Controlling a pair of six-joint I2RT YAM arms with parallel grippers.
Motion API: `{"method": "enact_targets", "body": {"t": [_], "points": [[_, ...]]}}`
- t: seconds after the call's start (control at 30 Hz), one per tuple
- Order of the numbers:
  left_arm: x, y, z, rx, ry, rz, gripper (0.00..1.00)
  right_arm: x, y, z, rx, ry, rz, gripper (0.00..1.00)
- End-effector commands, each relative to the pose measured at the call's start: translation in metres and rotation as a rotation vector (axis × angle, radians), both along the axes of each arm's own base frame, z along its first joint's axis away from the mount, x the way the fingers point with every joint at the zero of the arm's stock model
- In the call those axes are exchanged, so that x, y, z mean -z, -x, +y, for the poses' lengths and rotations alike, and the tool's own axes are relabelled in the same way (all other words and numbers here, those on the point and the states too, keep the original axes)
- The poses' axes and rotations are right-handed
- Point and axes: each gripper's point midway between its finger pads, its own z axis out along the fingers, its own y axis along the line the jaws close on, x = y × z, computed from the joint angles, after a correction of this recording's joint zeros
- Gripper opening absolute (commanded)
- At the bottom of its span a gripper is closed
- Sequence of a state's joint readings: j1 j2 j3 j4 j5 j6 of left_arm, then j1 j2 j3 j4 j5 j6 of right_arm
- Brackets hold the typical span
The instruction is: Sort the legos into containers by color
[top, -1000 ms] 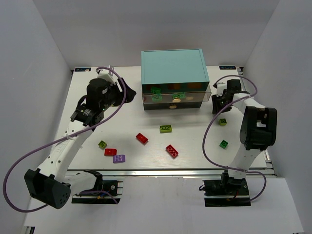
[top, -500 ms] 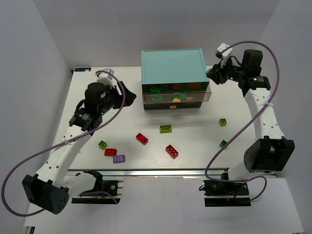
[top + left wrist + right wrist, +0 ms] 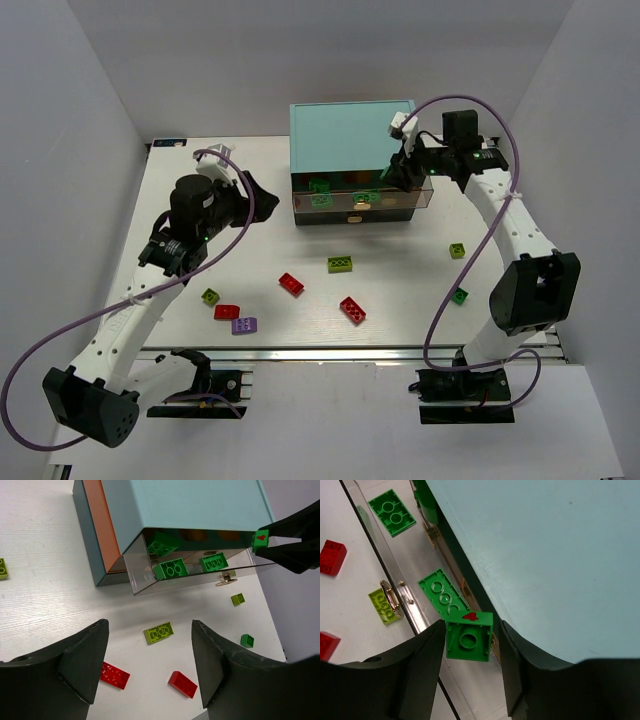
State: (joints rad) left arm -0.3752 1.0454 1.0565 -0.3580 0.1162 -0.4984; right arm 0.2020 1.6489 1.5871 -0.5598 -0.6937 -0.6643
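Grip check: R gripper clamped on small green brick, which has a red mark on one edge. It hangs over the right end of the drawer, just off the front-right corner of the cabinet. The drawer is the top clear one, pulled out from cabinet front, cream knob facing out. 3 green bricks lie inside it: two near the front wall, one further back under the teal top.

L gripper has fingers wide apart, nothing between them. It sits left of cabinet, up off the table, cam looking at the cabinet's front-left corner.

Loose pcs, all in front of cabinet on table:
- yellow-green long brick, nearest the drawer
- 3 red bricks, further out, centre and left
- purple brick, front-left, touching or just beside one red, can't tell which
- small yellow-green brick, front-left
- second small yellow-green brick, front-right
- small dark green brick, front-right, further out
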Motion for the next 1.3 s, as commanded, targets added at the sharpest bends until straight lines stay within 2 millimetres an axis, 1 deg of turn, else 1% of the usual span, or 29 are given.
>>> {"method": "enact_targets", "body": {"t": [0.0,0.1,0.23,0.27,0.33,0.37,0.4,0.43,0.47,0.5,0.53,0.57,0.6,0.67,0.7,0.73,0.77,0.8,0.83,0.87,0.9,0.93,0.97,1.0,1.07,1.13,1.17,1.2,1.27], "points": [[-0.007,0.004,-0.001,0.010,0.018,-0.028,0.77,-0.026,-0.005,0.000,-0.001,0.013,-0.073,0.54],[-0.007,0.002,-0.003,0.016,0.020,-0.026,0.77,-0.034,-0.007,-0.002,0.031,-0.001,-0.070,0.64],[-0.007,0.000,-0.004,0.019,0.018,-0.031,0.77,-0.061,-0.015,-0.004,0.091,-0.053,-0.083,0.65],[-0.006,-0.001,-0.004,0.020,0.017,-0.028,0.77,-0.072,-0.014,-0.004,0.110,-0.082,-0.075,0.64],[-0.003,-0.001,-0.004,0.021,0.014,-0.023,0.70,-0.088,-0.011,-0.008,0.121,-0.128,-0.069,0.56],[-0.004,0.000,-0.004,0.021,0.015,-0.026,0.66,-0.095,-0.007,-0.008,0.113,-0.156,-0.070,0.48],[-0.002,0.000,-0.004,0.021,0.013,-0.022,0.62,-0.091,-0.003,-0.014,0.102,-0.171,-0.058,0.27],[0.001,0.000,-0.004,0.019,0.011,-0.018,0.52,-0.105,0.017,-0.014,0.024,-0.213,-0.093,0.18],[0.001,0.002,-0.003,0.018,0.012,-0.020,0.40,-0.105,0.041,-0.015,-0.085,-0.221,-0.158,0.06],[0.002,0.002,-0.003,0.018,0.012,-0.020,0.40,-0.102,0.053,-0.017,-0.144,-0.201,-0.208,0.03],[0.003,0.003,-0.002,0.018,0.011,-0.019,0.31,-0.096,0.064,-0.021,-0.193,-0.157,-0.265,0.02],[0.008,0.004,-0.001,0.013,0.008,-0.010,0.29,-0.086,0.074,-0.025,-0.228,-0.099,-0.312,0.01],[0.009,0.005,0.000,0.011,0.008,-0.010,0.29,-0.067,0.091,-0.033,-0.267,-0.002,-0.352,0.03],[0.013,0.005,0.001,0.008,-0.001,-0.004,0.30,-0.052,0.105,-0.041,-0.276,0.068,-0.337,0.07],[0.014,0.005,0.001,0.010,-0.003,-0.001,0.31,-0.046,0.111,-0.047,-0.266,0.102,-0.322,0.13],[0.017,0.006,0.001,0.011,-0.013,0.006,0.33,-0.031,0.118,-0.057,-0.236,0.158,-0.252,0.16],[0.018,0.006,0.002,0.012,-0.019,0.010,0.34,-0.024,0.120,-0.062,-0.206,0.175,-0.209,0.19],[0.018,0.006,0.002,0.012,-0.020,0.009,0.35,-0.019,0.123,-0.067,-0.171,0.190,-0.167,0.29],[0.020,0.006,0.002,0.012,-0.028,0.016,0.37,-0.002,0.129,-0.078,-0.120,0.231,-0.082,0.33],[0.019,0.006,0.003,0.011,-0.029,0.015,0.42,0.008,0.134,-0.083,-0.098,0.258,-0.042,0.37],[0.021,0.006,0.003,0.008,-0.034,0.018,0.45,0.020,0.135,-0.098,-0.031,0.325,-0.009,0.45],[0.021,0.007,0.004,0.006,-0.035,0.021,0.48,0.043,0.142,-0.105,0.006,0.353,0.065,0.49],[0.022,0.007,0.004,0.005,-0.037,0.020,0.54,0.054,0.146,-0.113,0.027,0.388,0.091,0.52],[0.025,0.007,0.004,0.004,-0.040,0.027,0.56,0.065,0.149,-0.129,0.079,0.462,0.117,0.55],[0.027,0.005,0.004,0.004,-0.043,0.029,0.61,0.089,0.164,-0.141,0.094,0.522,0.199,0.59],[0.029,0.004,0.003,0.013,-0.048,0.029,0.65,0.102,0.173,-0.151,0.110,0.567,0.256,0.71],[0.031,0.003,0.002,0.017,-0.053,0.035,0.66,0.112,0.180,-0.154,0.118,0.577,0.297,0.72],[0.032,0.001,0.001,0.021,-0.055,0.037,0.67,0.120,0.182,-0.160,0.134,0.609,0.325,0.88],[0.030,-0.001,-0.001,0.028,-0.060,0.029,0.69,0.134,0.182,-0.168,0.179,0.639,0.358,0.89]]}}
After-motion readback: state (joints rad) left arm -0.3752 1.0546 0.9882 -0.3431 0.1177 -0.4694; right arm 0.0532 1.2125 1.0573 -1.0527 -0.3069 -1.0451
